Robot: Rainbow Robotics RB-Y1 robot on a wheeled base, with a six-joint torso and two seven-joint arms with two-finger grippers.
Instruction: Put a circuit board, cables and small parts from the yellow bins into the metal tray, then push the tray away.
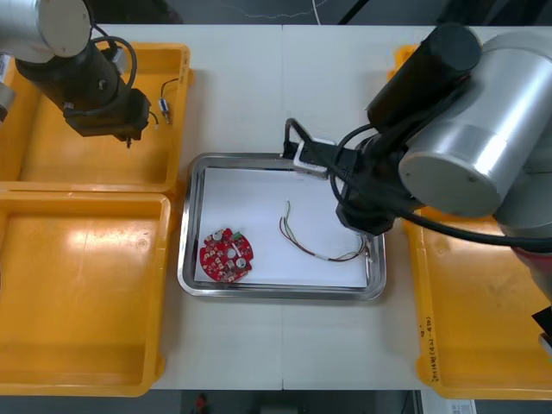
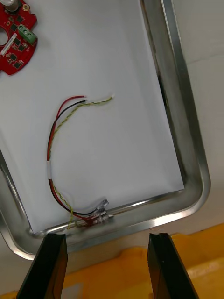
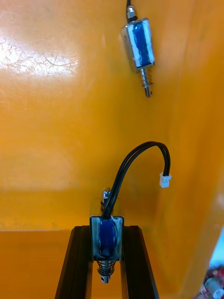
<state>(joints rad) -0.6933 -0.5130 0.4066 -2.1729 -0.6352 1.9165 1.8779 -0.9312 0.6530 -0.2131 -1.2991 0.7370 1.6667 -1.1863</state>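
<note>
- Light table [image 1: 259, 78] w/ yellow bins at both sides and the metal tray [image 1: 191, 216] between them.
- R arm [image 1: 457, 129] hangs over the tray's right side and covers that rim in front view.
- Metal tray, white inside: round red circuit board [image 1: 226, 254] lies toward its left side; red-yellow cable [image 1: 315, 246] lies toward the right, well apart from the board. The cable's plug end sits against the rim, just beyond the R fingers.
- Far-left yellow bin [image 1: 52, 147]: holds a second small metal part [image 3: 139, 46], loose on the floor near the wall.
- Near-left yellow bin [image 1: 78, 302] and near-right yellow bin [image 1: 483, 319] flank the tray.
- L gripper [image 3: 106, 231], over the far-left bin: fingers clamped on a small metal part [image 3: 106, 238], blue-wrapped, w/ a black cable [image 3: 140, 159] looping off it. It's lifted.
- R gripper [image 2: 106, 238], over the tray's right rim: fingers wide apart, holding nothing.
</note>
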